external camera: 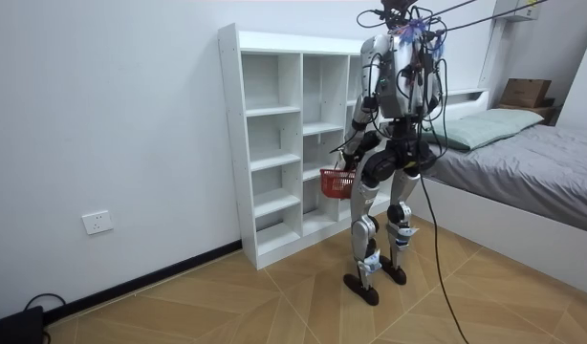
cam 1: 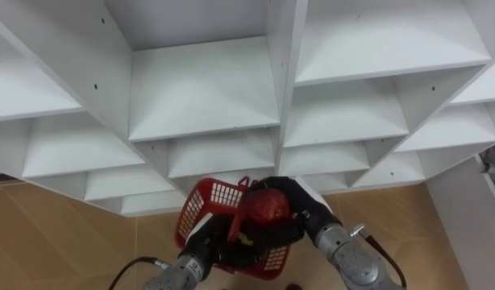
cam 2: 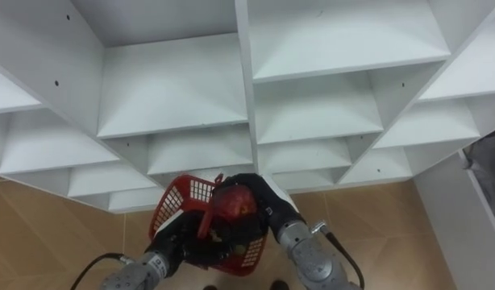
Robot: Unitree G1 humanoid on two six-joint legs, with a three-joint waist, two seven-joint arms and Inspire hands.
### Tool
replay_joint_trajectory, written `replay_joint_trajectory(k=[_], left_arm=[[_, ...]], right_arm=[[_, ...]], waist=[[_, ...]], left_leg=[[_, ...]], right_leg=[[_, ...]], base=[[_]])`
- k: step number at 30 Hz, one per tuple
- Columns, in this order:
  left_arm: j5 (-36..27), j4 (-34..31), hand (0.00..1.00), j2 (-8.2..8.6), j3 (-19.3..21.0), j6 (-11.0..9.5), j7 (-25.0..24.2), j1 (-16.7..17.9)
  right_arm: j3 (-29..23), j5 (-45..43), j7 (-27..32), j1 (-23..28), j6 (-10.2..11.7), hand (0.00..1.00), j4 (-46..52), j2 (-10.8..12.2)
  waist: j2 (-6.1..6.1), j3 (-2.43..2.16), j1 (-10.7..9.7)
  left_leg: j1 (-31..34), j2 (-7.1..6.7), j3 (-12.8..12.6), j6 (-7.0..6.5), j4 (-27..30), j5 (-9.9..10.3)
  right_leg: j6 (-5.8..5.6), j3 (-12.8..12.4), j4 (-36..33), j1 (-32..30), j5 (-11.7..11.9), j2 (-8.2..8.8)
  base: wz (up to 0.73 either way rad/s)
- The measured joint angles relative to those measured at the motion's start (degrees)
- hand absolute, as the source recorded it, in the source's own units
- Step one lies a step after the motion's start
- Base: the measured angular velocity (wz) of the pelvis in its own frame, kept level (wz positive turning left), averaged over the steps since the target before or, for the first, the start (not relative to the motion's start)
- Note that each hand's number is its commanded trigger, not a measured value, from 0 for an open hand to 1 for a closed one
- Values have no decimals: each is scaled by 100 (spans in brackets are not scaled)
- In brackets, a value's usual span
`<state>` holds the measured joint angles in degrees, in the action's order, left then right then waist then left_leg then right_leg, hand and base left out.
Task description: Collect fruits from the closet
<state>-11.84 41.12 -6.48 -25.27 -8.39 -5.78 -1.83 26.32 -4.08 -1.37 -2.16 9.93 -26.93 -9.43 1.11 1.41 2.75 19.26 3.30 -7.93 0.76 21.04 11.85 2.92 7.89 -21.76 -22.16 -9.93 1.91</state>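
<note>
Red fruit (cam 1: pixel 268 206), clamped in the curled right hand (cam 1: pixel 301 211), sits just over the open red basket (cam 1: pixel 197 219) that the left hand (cam 1: pixel 209 246) grips.

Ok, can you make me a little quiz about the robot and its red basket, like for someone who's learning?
1. True or false: the right hand holds a red fruit over the red basket.
2. Which hand carries the red basket? A) the left hand B) the right hand C) neither hand
3. Fill in the word: the shelf unit in front of the robot is coloured ___.

Key: 1 true; 2 A; 3 white.
</note>
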Motion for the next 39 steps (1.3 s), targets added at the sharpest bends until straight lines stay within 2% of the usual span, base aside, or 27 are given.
replay_joint_trajectory(k=[10,18,22,39], left_arm=[[-133,-14,100,-7,-18,-1,2,1],[-211,-14,100,-98,96,-38,-91,2],[-209,-14,100,-76,205,-42,-128,16],[-217,-66,100,-105,284,-86,-398,11]], right_arm=[[-4,4,145,29,4,100,-161,-38],[-95,-8,255,25,27,100,-322,-47],[-219,-128,334,23,57,100,-436,-2],[-298,-346,442,-10,110,100,-667,-59]], waist=[[1,-2,-13],[-7,-7,-26],[-26,-16,-86],[-46,-19,-97]], left_leg=[[-1,4,-4,0,6,0],[-8,2,-43,-1,-6,-2],[-49,0,-65,-2,-27,-2],[-81,7,-94,-3,-40,-3]], right_leg=[[6,0,0,4,5,-3],[7,-28,-26,-31,6,-3],[8,-51,-32,-16,8,-3],[7,-65,-16,12,8,-6]], base=[[0],[-2],[-2],[-1]])
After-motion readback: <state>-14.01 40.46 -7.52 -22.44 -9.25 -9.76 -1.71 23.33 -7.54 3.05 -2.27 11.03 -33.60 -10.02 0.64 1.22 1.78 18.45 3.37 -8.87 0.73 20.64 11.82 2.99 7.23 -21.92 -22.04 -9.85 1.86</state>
